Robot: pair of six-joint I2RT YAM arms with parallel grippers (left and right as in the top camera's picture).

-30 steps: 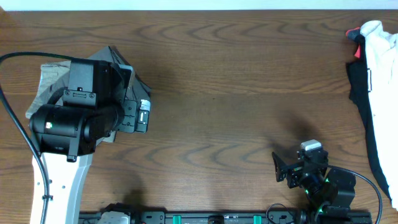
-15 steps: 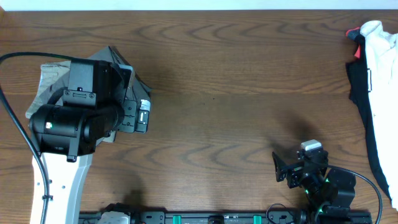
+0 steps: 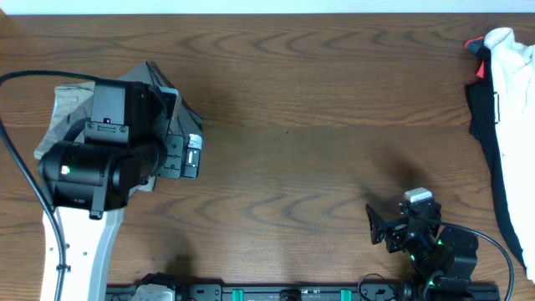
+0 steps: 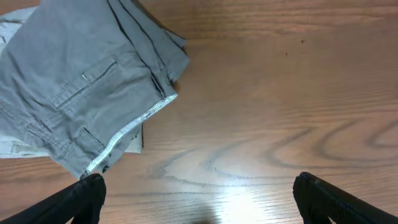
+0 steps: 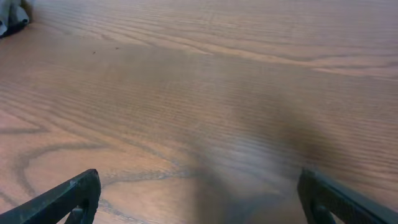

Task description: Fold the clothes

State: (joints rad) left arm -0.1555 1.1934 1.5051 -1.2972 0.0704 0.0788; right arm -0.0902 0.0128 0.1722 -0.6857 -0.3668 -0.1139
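- Far left of tabletop [image 3: 318, 117]: grey shorts [image 4: 81, 81] folded in layers, lying on paler beige shorts [image 4: 11, 146]; pockets and waistband edge face up.
- Overhead view: left arm covers most of pile.
- Left pincer [image 4: 199, 190]: hovers just right of pile, jaws wide, empty.
- Right pincer [image 5: 199, 190]: front right, low over bare wood, jaws wide, empty.
- Far right edge: white-and-black garment [image 3: 506, 100] with red bit [image 3: 480, 70].

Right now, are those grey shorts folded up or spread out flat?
Folded. The grey shorts lie as a compact bundle, several layered edges stacked at one corner, resting on a paler garment.
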